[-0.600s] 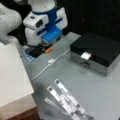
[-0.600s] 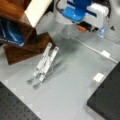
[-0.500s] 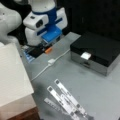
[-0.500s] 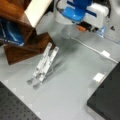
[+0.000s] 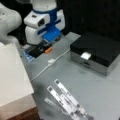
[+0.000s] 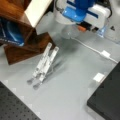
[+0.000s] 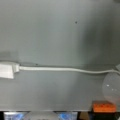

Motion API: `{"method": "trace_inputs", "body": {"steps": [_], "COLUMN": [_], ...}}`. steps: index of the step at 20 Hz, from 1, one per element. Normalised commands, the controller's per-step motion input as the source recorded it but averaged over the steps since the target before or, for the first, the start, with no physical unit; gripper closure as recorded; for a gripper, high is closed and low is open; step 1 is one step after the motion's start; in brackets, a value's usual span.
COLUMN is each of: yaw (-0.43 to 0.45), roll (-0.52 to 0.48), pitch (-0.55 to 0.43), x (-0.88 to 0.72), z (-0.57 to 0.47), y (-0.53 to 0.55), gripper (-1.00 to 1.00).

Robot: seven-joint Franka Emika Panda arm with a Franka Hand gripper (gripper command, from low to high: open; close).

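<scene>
At a front view's left a big white box (image 5: 12,82) sits on the grey table (image 5: 100,95), with a small blue card (image 5: 28,57) lying just beyond its far corner. In a front view a brown wooden block (image 6: 25,48) holding something dark blue (image 6: 10,32) takes up the left side, and a black perforated mat (image 6: 12,111) fills the bottom left corner.

Next to the right, a bundle of long clear plastic strips (image 5: 65,100) lies flat on the table; in a front view the strips (image 6: 44,63) have their upper ends touching the wooden block.

The gripper (image 5: 51,37), on the arm's white and blue end, hangs well above the far part of the table, and in a front view it (image 6: 80,13) is at the top. I cannot tell how wide its jaws stand. Just beside it lies a small orange piece (image 5: 48,50), which the wrist view shows at its bottom right (image 7: 104,107).

A white cable (image 7: 67,69) runs across the wrist view to a white plug (image 7: 7,70) at the left; in a front view the plug (image 5: 51,61) lies near the middle of the table, apart from the gripper.

At the right stands a black box (image 5: 100,48) with a silver front and a small white tag (image 5: 85,55) on its near edge
</scene>
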Motion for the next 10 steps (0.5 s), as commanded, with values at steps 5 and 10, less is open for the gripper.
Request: {"method": "trace_inputs", "body": {"steps": [5, 10], "yaw": [0.152, 0.14], "roll": [-0.325, -0.521], "pitch": [0.158, 0.297], "x": [0.07, 0.19], "z": [0.05, 0.15], "y": [-0.12, -0.14], "gripper": [-1.0, -1.0]}}
